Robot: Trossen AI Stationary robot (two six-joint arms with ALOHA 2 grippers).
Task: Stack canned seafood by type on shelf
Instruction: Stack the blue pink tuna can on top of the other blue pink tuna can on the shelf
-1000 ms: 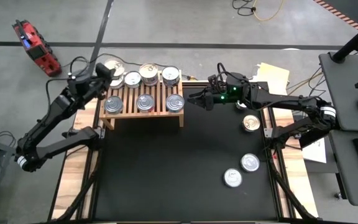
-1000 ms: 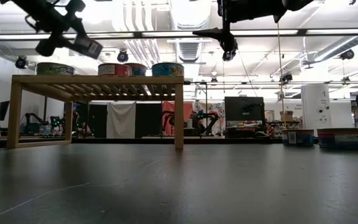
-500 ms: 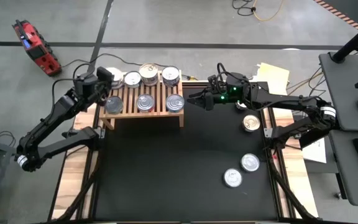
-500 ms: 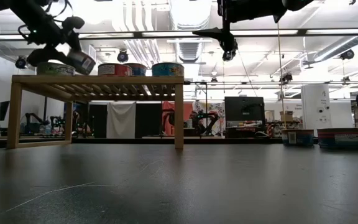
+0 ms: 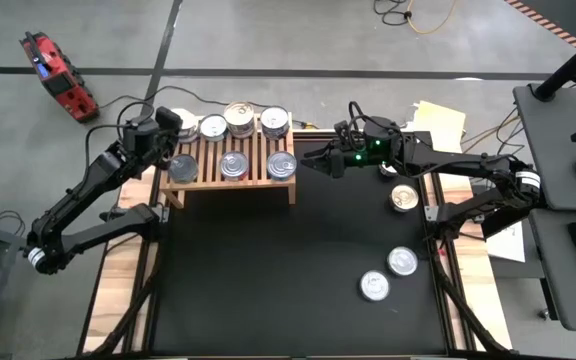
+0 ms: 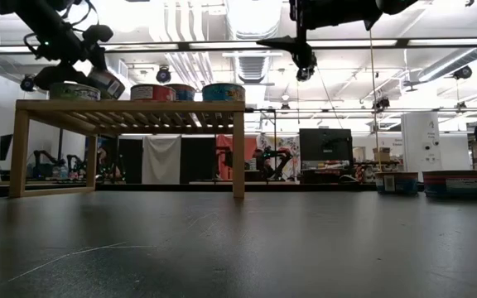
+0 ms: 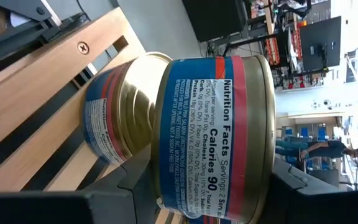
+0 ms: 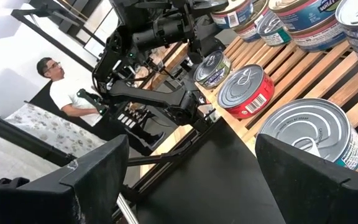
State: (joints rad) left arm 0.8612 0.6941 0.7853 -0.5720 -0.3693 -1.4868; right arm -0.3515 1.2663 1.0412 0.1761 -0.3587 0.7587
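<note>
Left gripper (image 5: 171,150) pinches a can (image 7: 213,134) across its label, held tilted over the shelf's (image 5: 230,170) left end; another can (image 7: 114,124) sits on the slats right behind it. Shelf cans (image 5: 234,165) lie just right of that gripper, in two rows. Right gripper (image 5: 308,158), fingers spread and empty, hangs just off the shelf's right end. Three loose cans (image 5: 403,197) on the mat, in front of the right gripper, near the right edge.

A red device (image 5: 58,78) lies on the grey floor beyond the black tabletop (image 5: 288,270), yellowish papers (image 5: 440,122) sit past its right edge, and 2 people are in the room around.
</note>
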